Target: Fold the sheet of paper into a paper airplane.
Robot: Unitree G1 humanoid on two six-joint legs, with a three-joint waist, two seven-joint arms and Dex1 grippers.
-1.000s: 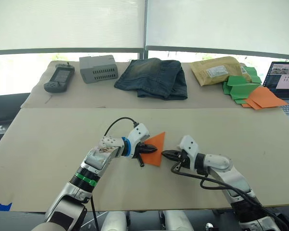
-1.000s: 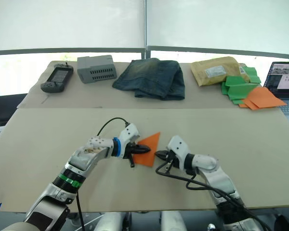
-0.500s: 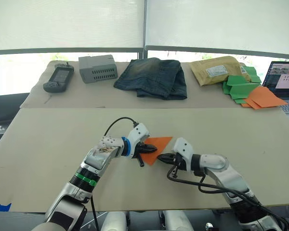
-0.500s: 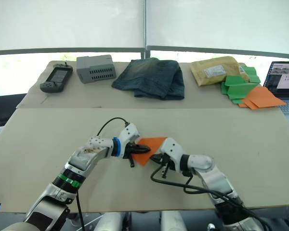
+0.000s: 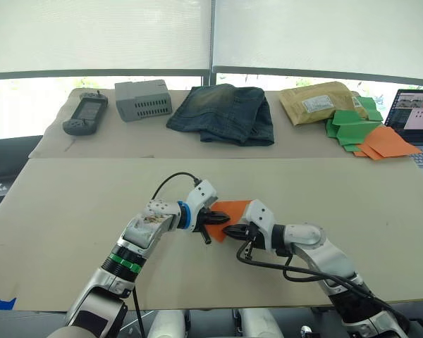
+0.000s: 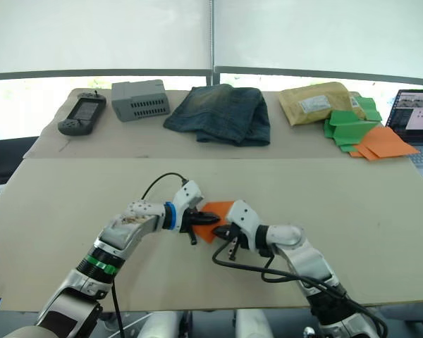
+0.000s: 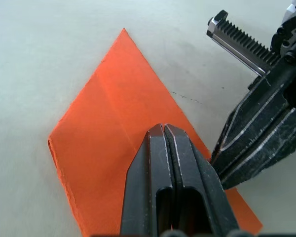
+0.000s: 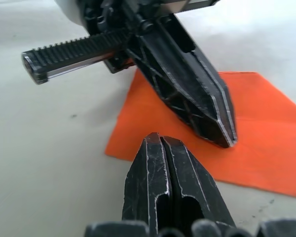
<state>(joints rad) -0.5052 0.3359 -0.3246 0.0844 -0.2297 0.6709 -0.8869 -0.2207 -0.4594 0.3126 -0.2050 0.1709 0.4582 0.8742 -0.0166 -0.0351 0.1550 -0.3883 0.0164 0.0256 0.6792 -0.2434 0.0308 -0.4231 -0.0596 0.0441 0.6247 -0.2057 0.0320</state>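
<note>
While the sheet of paper (image 5: 225,215) lies flat on the surface (image 5: 70,204) near the middle of its front half, it already carries folds: in my left wrist view it reads as a pointed shape with a straight crease running along its length and doubled layers showing along one edge, so I judge the early folds done and the wing folds and final shaping still ahead. My left gripper (image 7: 164,132) has its fingers pressed together with nothing between them, and its closed tip rests on top of the orange paper, pinning it down rather than holding it. My right gripper (image 8: 160,143) is likewise closed on nothing; its tip sits at the paper's edge, pointing left, just beside the left one, touching or nearly touching the sheet, though I cannot tell which. Neither gripper has a flap lifted at this moment, so no fold is visibly in progress. What lies here is not yet the small layered wedge a finished plane would be. Toward the back right corner of the surface sits a pile of orange and green paper pieces (image 5: 363,134), well apart from my work.
</note>
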